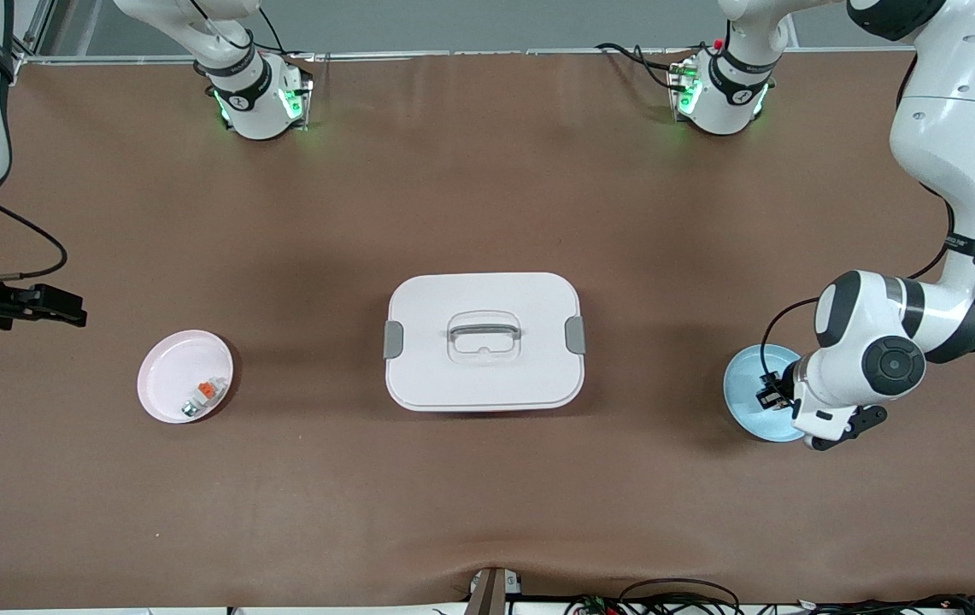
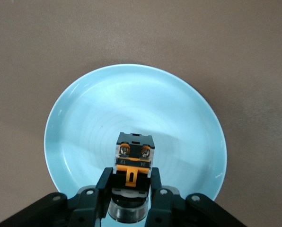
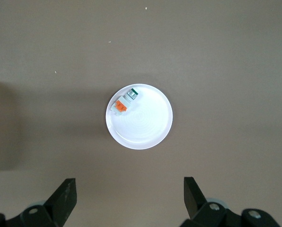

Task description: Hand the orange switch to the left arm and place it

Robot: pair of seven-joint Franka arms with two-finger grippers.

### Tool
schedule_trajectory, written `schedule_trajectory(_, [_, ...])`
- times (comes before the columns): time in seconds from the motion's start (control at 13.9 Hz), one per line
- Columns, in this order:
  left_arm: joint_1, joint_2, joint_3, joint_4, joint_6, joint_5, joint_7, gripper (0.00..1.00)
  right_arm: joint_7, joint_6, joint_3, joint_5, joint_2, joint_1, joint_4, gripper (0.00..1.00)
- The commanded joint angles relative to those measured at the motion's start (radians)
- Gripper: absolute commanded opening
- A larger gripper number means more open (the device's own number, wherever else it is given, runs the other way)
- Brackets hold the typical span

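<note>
1. A brown table fills the room's view, with the two arms' bases along the edge farthest from the front camera.
2. The white box stands closed in the middle of the table, between a pink plate toward the right arm's end and a blue plate toward the left arm's end.
3. The left gripper is low over the blue plate, its fingers pressed on the orange switch; I cannot tell whether the switch rests on the plate or is just above it.
4. The right gripper waits high above the table near the pink plate, fingers spread wide and holding nothing.
5. The switch's long axis runs straight out from the left fingertips, so its black end is free; I judge the left arm is to place the switch on the blue plate.
6. A small white-grey piece with an orange cap lies in the pink plate.
</note>
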Motion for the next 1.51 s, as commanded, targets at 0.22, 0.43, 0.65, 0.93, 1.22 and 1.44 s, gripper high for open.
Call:
schedule_trajectory(0.22, [0.011, -0.015, 0.003, 0.001, 0.004, 0.025, 0.006, 1.0, -0.007, 0.063, 0.019, -0.02, -0.139, -0.071, -0.178, 1.0])
schedule_trajectory(0.43, [0.042, -0.128, -0.005, 0.009, -0.036, 0.009, 0.068, 1.0, 0.01, 0.047, 0.004, -0.003, -0.178, -0.099, -0.144, 1.0])
schedule_trajectory(0.65, [0.039, -0.252, -0.032, 0.024, -0.109, 0.009, 0.095, 1.0, 0.007, 0.007, 0.01, -0.001, -0.201, -0.099, -0.129, 1.0])
schedule_trajectory(0.93, [0.042, -0.348, -0.058, 0.047, -0.197, 0.007, 0.236, 1.0, 0.007, -0.042, 0.013, -0.001, -0.198, -0.094, -0.113, 1.0])
schedule_trajectory(1.22, [0.044, -0.455, -0.066, 0.047, -0.294, -0.034, 0.403, 1.0, 0.003, -0.08, 0.004, 0.002, -0.201, -0.102, -0.086, 1.0])
schedule_trajectory(1.44, [0.102, -0.541, -0.061, 0.047, -0.312, -0.163, 0.564, 1.0, 0.009, -0.164, 0.005, 0.002, -0.201, -0.1, -0.047, 1.0])
